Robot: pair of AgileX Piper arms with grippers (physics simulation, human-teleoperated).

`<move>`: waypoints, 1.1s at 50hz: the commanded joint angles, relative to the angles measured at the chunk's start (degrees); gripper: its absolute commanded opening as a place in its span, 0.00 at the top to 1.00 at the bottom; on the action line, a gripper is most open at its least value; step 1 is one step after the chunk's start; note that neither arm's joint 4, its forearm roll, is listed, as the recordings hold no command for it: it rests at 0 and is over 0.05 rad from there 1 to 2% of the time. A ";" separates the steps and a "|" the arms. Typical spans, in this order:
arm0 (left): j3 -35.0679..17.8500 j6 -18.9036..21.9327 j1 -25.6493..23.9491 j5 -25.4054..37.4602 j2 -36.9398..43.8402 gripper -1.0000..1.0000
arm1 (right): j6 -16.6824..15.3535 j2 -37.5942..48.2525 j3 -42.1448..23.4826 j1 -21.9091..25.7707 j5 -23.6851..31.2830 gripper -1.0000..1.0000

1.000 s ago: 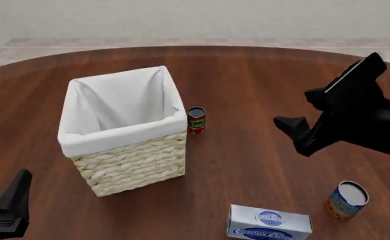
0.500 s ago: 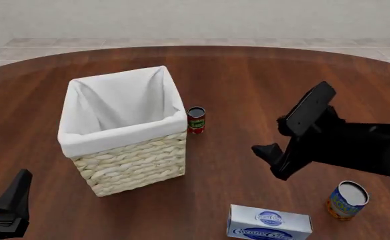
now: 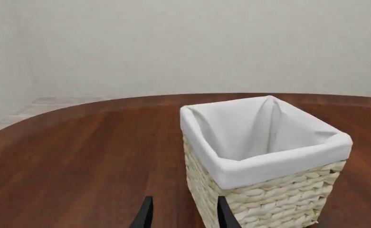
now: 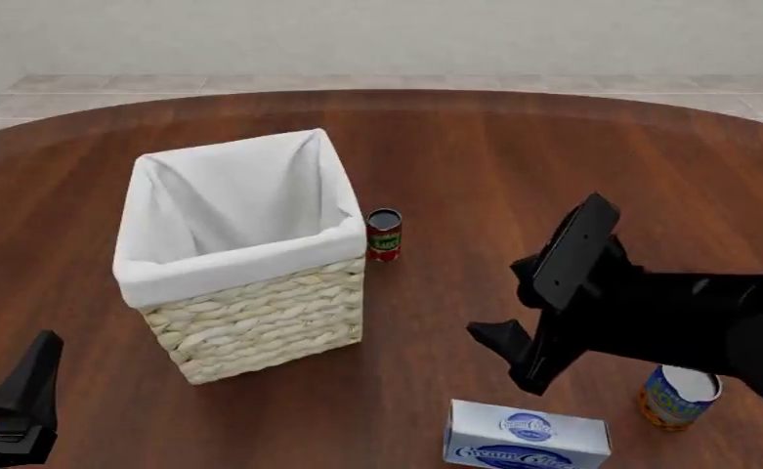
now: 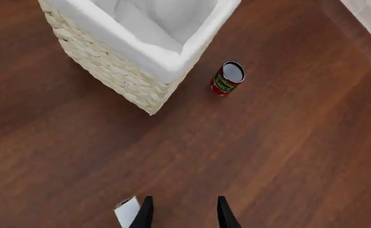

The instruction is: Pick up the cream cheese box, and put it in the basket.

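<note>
The cream cheese box [image 4: 528, 437], a pale blue-white carton with a dark blue oval logo, lies flat near the table's front edge. My right gripper [image 4: 509, 354] hangs open just above and behind it, holding nothing. In the right wrist view only a white corner of the cream cheese box [image 5: 128, 211] shows beside the right gripper [image 5: 184, 214]. The basket [image 4: 253, 305], wicker with a white liner, stands left of centre. Far off at the front left corner, my left gripper [image 4: 26, 389] is open and empty. In the left wrist view the left gripper [image 3: 183, 216] faces the basket [image 3: 269, 199].
A small red can [image 4: 384, 234] stands upright just right of the basket; the right wrist view shows the red can [image 5: 227, 78] too. A blue-and-orange can [image 4: 677, 393] stands right of the box, partly behind my right arm. The round wooden table [image 4: 486, 156] ends at a tiled floor.
My right arm has swung left and down, from high at the right towards the cream cheese box. The left arm and all objects have stayed put.
</note>
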 commanded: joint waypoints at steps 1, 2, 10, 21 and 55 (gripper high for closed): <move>0.00 0.00 0.00 0.00 0.00 0.00 | -0.05 -0.64 1.16 1.53 -0.06 0.00; 0.00 0.00 0.00 0.00 0.00 0.00 | 0.20 -0.63 1.20 1.81 -0.02 0.00; 0.00 0.00 0.00 0.00 0.00 0.00 | 1.39 -0.47 2.50 3.37 -0.86 0.00; 0.00 0.00 0.00 0.00 0.00 0.00 | 3.55 3.08 5.06 6.52 -4.18 0.00; 0.00 0.00 0.00 0.00 0.00 0.00 | 8.28 15.69 8.26 10.99 -12.92 0.00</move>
